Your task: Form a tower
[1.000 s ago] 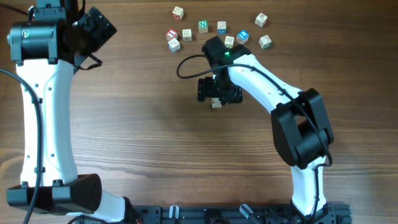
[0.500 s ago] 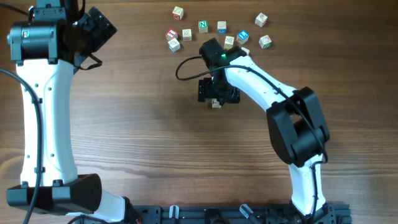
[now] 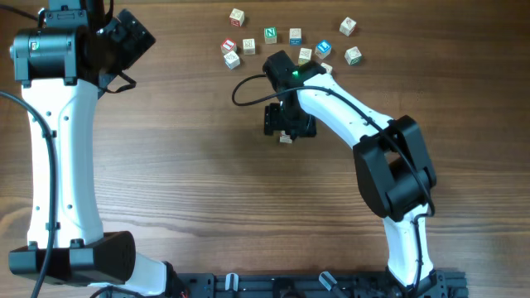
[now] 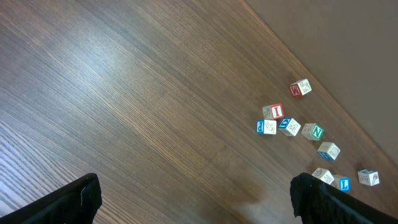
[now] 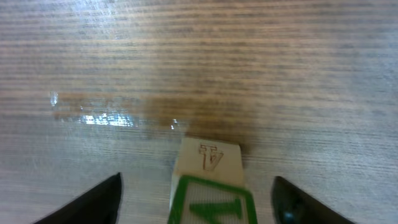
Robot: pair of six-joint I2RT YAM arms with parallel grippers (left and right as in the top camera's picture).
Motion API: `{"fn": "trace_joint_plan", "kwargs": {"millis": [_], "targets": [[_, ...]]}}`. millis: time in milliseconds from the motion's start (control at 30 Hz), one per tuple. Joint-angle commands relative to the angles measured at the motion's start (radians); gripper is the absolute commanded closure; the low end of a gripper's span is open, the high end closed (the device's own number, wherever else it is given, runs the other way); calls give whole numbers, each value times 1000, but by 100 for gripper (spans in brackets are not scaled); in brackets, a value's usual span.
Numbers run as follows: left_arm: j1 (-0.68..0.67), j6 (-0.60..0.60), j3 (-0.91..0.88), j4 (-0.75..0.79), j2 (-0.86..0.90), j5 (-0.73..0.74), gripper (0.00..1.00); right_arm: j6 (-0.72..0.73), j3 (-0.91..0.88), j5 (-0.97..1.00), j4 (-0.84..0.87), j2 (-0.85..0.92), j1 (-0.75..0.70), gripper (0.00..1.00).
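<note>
Right gripper (image 5: 197, 180) open astride tower (image 5: 210, 158), clear of green-faced top cube (image 5: 214, 202), shifted slightly toward loose cubes (image 3: 271, 35)

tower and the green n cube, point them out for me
tower (image 5: 213, 200): right wrist view, on its green-framed top face
green N cube (image 3: 270, 35): overhead view, on its lettered top face

Tabletop (image 3: 190, 182) layout: one stack, one scatter.
The tower (image 3: 286, 138) stands near mid-tabletop, directly beneath the right gripper (image 3: 288, 124), between its fingers (image 5: 102, 198) and apart from both. Loose cubes (image 3: 271, 35) lie scattered behind it, toward the far edge. The left gripper (image 3: 131, 35) sits far left, well apart.
</note>
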Motion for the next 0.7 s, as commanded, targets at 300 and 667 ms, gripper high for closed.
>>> {"fn": "trace_joint_plan", "kwargs": {"millis": [300, 667], "targets": [[5, 8, 0, 1, -2, -9, 0, 66, 85, 21, -75, 14, 14, 22], [5, 8, 0, 1, -2, -9, 0, 92, 82, 9, -80, 62, 21, 27]]}}
